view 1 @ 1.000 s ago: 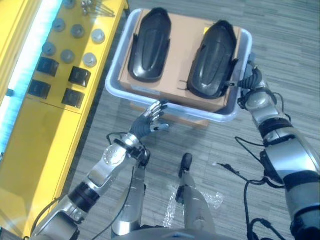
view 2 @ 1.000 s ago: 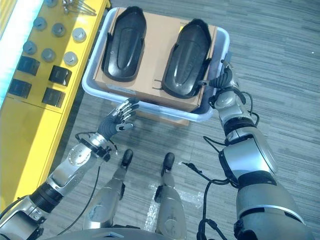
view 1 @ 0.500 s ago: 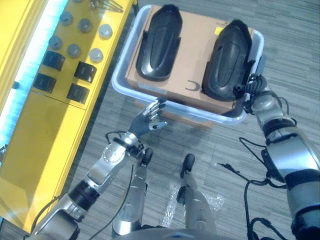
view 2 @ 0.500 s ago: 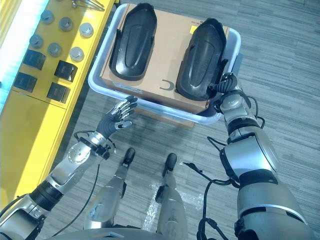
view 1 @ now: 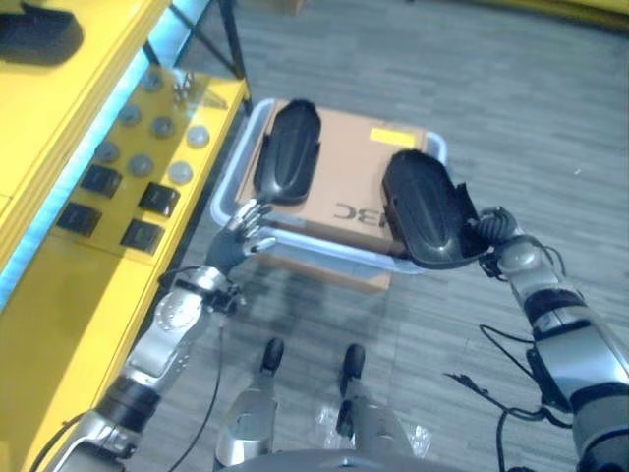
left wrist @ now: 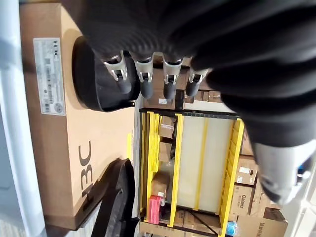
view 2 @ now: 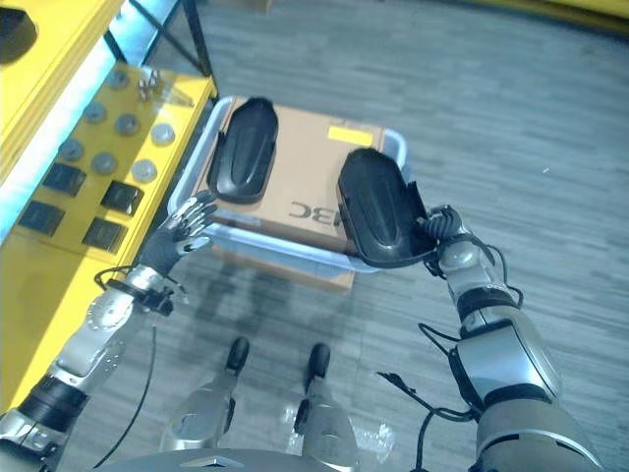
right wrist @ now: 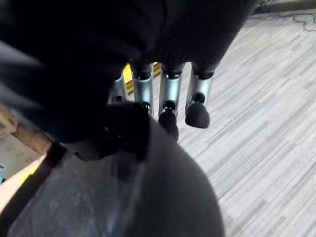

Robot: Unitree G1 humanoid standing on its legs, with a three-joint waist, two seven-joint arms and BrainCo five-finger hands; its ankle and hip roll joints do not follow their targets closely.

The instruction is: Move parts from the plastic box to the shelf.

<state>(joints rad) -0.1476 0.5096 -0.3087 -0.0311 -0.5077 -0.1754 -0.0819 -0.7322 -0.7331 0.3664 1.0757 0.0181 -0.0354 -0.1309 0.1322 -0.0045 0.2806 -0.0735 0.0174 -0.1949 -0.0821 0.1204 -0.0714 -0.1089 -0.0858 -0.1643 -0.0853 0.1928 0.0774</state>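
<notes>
Nearby, yellow shelf (view 1: 59, 197) beside plastic box (view 1: 232, 187).

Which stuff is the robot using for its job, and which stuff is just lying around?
For the job:
- black part held by the right hand
- other black part
- plastic box
- yellow shelf
- left hand

Just lying about:
- cardboard box
- grey round parts
- black blocks

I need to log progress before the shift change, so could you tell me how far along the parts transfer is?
Done: at least one of the large black parts appears to have reached the yellow shelf. In hand: the right hand is curled on one black part, tilted over the rim of the plastic box. Left: the other black part lies on the cardboard box; the left hand hovers open by the rim.
</notes>
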